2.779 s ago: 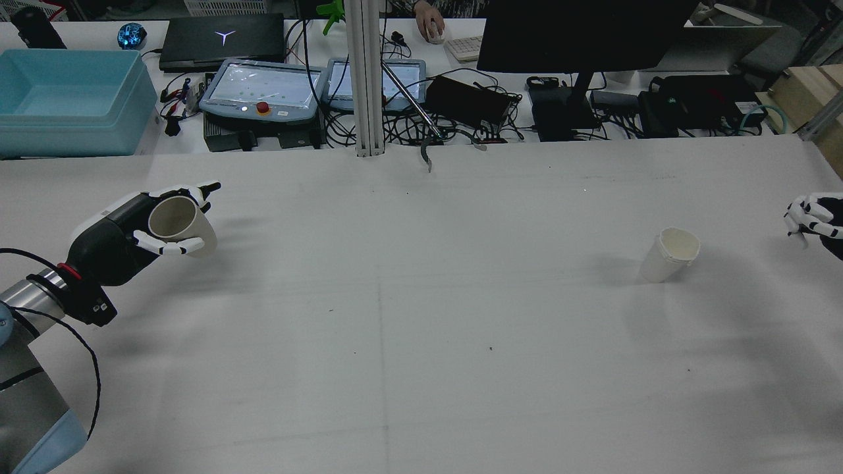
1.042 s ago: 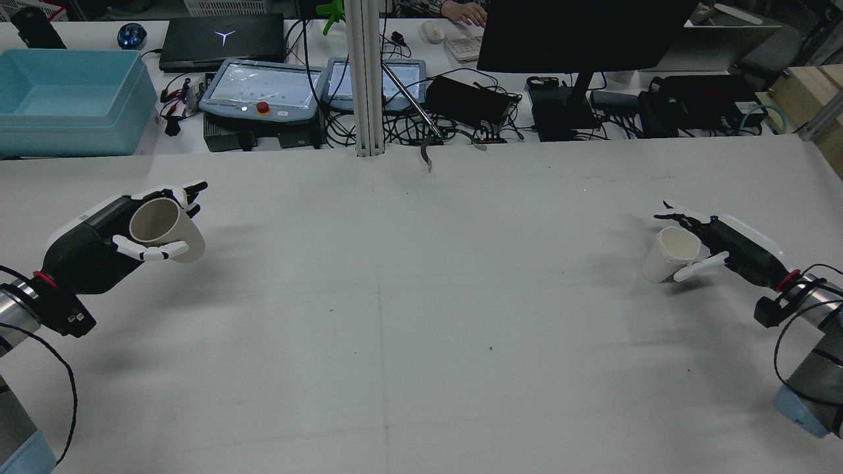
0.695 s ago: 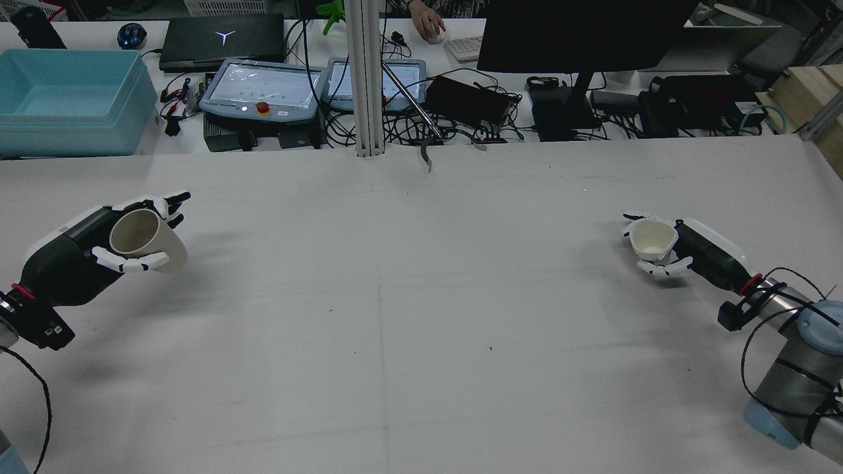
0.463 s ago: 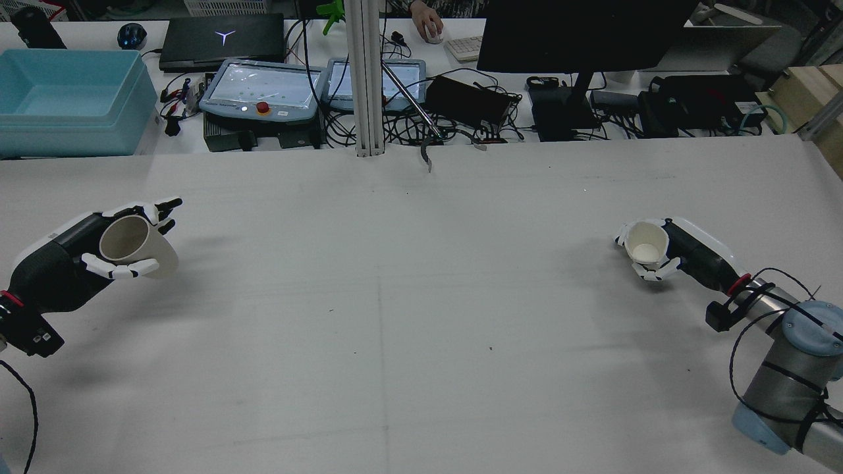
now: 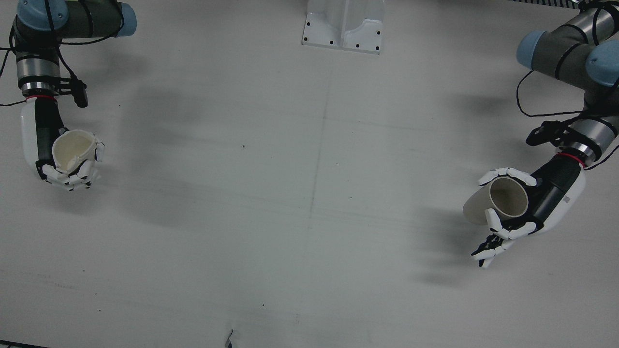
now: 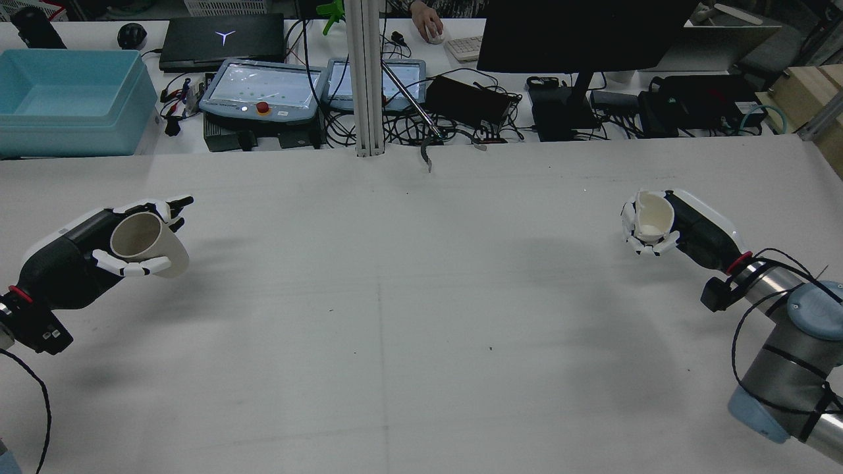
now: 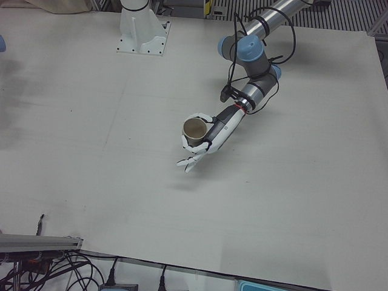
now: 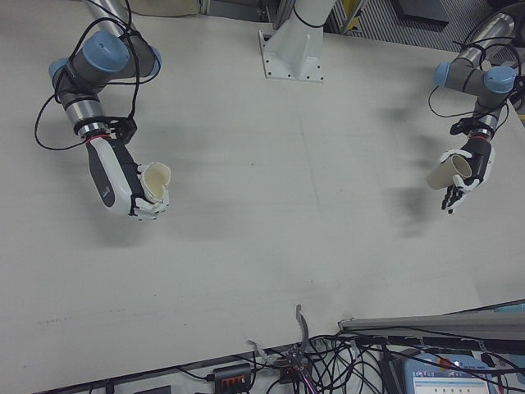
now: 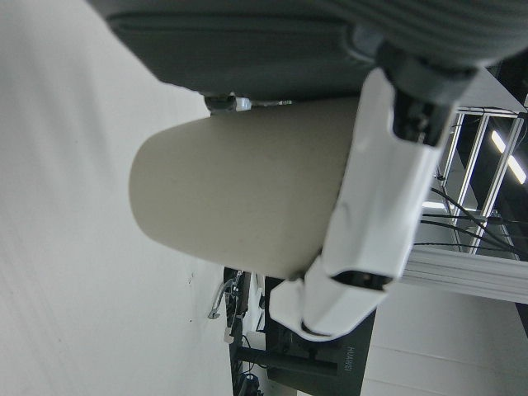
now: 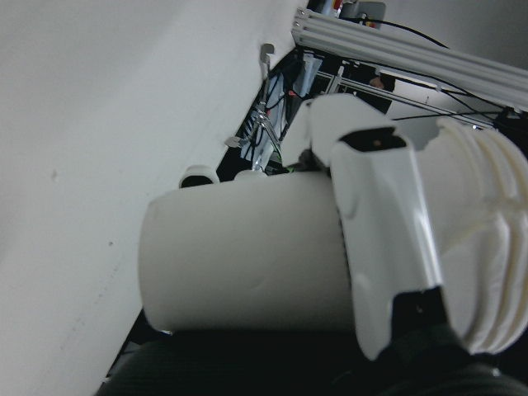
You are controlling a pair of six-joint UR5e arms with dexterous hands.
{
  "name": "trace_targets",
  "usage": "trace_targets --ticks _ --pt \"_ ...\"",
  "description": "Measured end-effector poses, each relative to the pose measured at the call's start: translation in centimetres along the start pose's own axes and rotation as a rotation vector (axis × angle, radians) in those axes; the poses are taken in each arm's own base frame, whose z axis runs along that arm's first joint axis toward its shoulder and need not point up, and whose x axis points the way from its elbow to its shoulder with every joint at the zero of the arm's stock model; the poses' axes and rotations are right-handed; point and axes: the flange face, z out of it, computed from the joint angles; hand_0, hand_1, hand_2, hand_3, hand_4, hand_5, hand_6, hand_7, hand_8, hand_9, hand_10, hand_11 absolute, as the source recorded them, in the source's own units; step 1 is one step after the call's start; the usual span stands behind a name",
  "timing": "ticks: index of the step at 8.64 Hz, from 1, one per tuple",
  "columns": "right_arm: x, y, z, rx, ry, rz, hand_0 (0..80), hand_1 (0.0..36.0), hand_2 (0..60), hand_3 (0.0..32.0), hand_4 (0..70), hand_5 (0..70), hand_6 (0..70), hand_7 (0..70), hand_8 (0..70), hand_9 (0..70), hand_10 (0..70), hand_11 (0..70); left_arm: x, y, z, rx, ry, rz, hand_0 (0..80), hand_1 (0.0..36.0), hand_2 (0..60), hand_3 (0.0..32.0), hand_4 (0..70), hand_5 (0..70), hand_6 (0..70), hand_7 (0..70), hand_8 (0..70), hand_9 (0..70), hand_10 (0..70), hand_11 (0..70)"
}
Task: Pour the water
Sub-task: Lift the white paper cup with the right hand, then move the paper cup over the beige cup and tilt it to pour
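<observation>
My left hand point(image 6: 79, 260) is shut on a tan paper cup point(image 6: 148, 240) and holds it tilted above the left side of the table, mouth toward the rear camera. It shows at the right in the front view point(image 5: 541, 203), with the cup point(image 5: 498, 200). My right hand point(image 6: 685, 227) is shut on a white, slightly crumpled cup point(image 6: 652, 217) and holds it above the table at the right. It shows at the left in the front view point(image 5: 46, 150), with the cup point(image 5: 72, 149). The two cups are far apart. I cannot see any contents.
The white table point(image 6: 408, 309) lies bare between the hands. Beyond its far edge are a blue bin point(image 6: 66, 99), two teach pendants point(image 6: 263, 89), cables and a monitor point(image 6: 579, 33). An aluminium post point(image 6: 365, 79) stands at the far middle edge.
My right hand came in from the right, closed on the white cup and lifted it off the table. My left hand drifted left with the tan cup, then slightly back.
</observation>
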Motion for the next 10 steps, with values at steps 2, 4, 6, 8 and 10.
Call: trace_targets --ticks 2,4,6,8,10 --pt "-8.3 2.1 0.5 0.015 -0.111 0.093 80.0 36.0 60.0 0.0 70.0 70.0 70.0 70.0 53.2 62.8 49.4 70.0 -4.9 6.9 5.7 -0.011 -0.084 0.021 80.0 36.0 60.0 0.0 35.0 70.0 9.0 18.6 4.8 2.3 2.6 8.3" --pt "-17.4 9.0 3.4 0.01 -0.177 0.106 80.0 36.0 60.0 0.0 70.0 70.0 70.0 70.0 54.9 67.0 50.4 70.0 -11.6 15.4 11.6 -0.037 -0.169 0.053 80.0 36.0 60.0 0.0 34.4 70.0 9.2 18.4 4.5 2.2 2.0 7.6" --pt "-24.2 19.7 7.8 -0.046 -0.22 0.041 80.0 36.0 60.0 0.0 70.0 70.0 70.0 70.0 60.2 70.0 55.3 70.0 -16.4 19.2 15.5 -0.021 -0.221 0.065 80.0 36.0 60.0 0.0 35.6 70.0 9.8 18.2 4.2 2.2 1.8 7.3" --pt "-23.9 33.4 13.3 -0.133 -0.212 -0.134 80.0 36.0 60.0 0.0 70.0 70.0 70.0 70.0 58.7 70.0 52.8 70.0 -17.8 19.4 16.4 -0.003 -0.249 0.064 80.0 36.0 60.0 0.0 33.9 70.0 8.9 17.6 4.2 2.1 1.8 7.2" --pt "-16.8 44.8 16.4 -0.192 -0.145 -0.3 80.0 36.0 60.0 0.0 70.0 70.0 70.0 70.0 56.1 69.7 49.5 70.0 -17.3 19.6 16.7 -0.003 -0.249 0.051 80.0 36.0 60.0 0.0 32.8 70.0 8.3 17.4 4.1 2.0 1.5 6.9"
